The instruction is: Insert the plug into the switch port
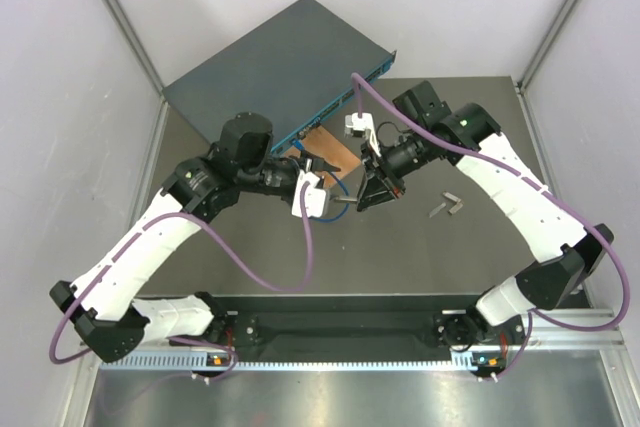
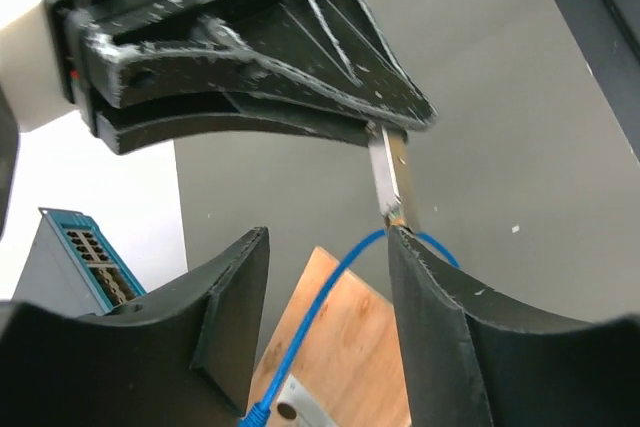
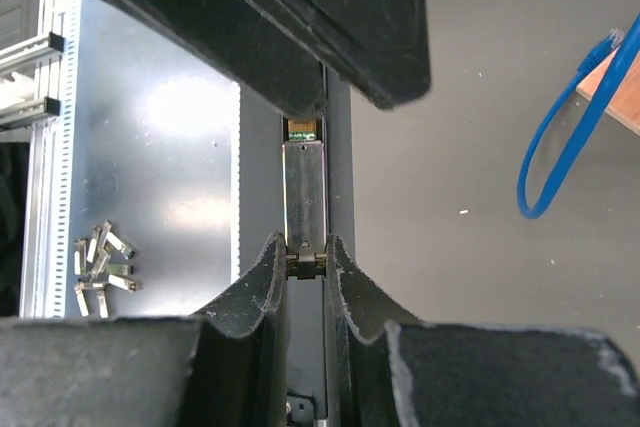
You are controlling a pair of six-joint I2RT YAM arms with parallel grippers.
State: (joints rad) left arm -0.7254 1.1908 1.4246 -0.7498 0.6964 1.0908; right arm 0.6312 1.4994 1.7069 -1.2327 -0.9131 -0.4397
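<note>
My right jaws pinch the plug point(image 3: 304, 197), a slim rectangular metal module, by one end. My left jaws stand spread just beside it. The switch point(image 1: 270, 57), a flat dark-teal metal box, sits far left.

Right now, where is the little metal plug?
In the right wrist view, the plug is pinched in the right gripper, left of the blue cable.

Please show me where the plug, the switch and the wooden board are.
plug point(image 3: 303, 197): right wrist view, middle of its metal body.
switch point(image 1: 270, 57): top external view, its dark top face.
wooden board point(image 2: 350, 357): left wrist view, bare wood surface.
</note>
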